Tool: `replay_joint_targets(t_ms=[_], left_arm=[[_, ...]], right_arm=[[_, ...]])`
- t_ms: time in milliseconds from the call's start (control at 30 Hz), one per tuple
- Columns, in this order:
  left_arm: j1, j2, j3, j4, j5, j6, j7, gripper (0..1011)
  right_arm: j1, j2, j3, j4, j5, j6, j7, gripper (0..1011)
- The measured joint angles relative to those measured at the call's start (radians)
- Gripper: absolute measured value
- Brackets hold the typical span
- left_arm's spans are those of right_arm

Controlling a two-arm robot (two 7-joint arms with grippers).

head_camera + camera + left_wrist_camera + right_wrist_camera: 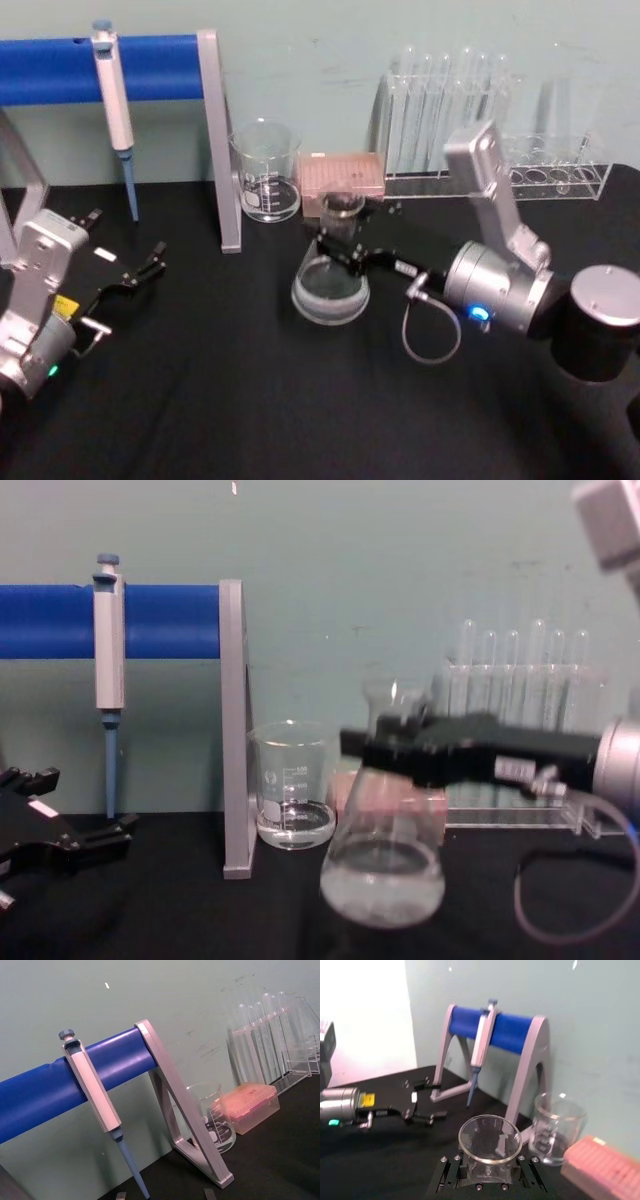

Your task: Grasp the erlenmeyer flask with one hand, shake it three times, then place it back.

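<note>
Seemingly tilted, clear conical erlenmeyer flask (382, 880); right gripper (392, 748) clamps its neck.

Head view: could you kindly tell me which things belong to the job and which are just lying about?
Job: flask, right claw gripping its neck.
Lying about: beaker, pipette on its stand, pink box, tube rack, left claw, open, idle at the left.
</note>
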Motion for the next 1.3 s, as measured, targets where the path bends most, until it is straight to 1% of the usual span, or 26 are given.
replay_joint_targets(t_ms=[67,100,167,200,333,533,733,967,1300], left_arm=[[0.000,0.000,0.000,0.000,0.000,0.000,0.000,1001],[0.000,0.000,0.000,0.000,0.000,0.000,0.000,1001],[0.000,0.000,0.000,0.000,0.000,0.000,0.000,1001],[0.000,0.000,0.000,0.000,0.000,0.000,0.000,1001],[0.000,0.000,0.000,0.000,0.000,0.000,0.000,1001],[0.000,0.000,0.000,0.000,0.000,0.000,0.000,1001],[0.000,0.000,0.000,0.000,0.000,0.000,0.000,1001],[0.000,0.000,0.000,0.000,0.000,0.000,0.000,1001],[0.000,0.000,0.000,0.000,0.000,0.000,0.000,1001]], right_arm=[[-0.001,0.012,0.014,-0.044,0.006,0.019,-0.024,449],[-0.001,0.012,0.014,-0.044,0.006,0.019,-0.024,449],[-0.001,0.021,0.027,-0.080,0.011,0.032,-0.043,449],[-0.001,0.021,0.027,-0.080,0.011,0.032,-0.043,449],[0.000,0.033,0.041,-0.121,0.014,0.040,-0.064,449],[-0.003,0.046,0.055,-0.160,0.018,0.049,-0.083,449],[-0.010,0.053,0.062,-0.176,0.021,0.050,-0.093,449],[-0.016,0.055,0.066,-0.177,0.021,0.049,-0.102,449],[-0.019,0.054,0.065,-0.176,0.021,0.048,-0.102,449]])
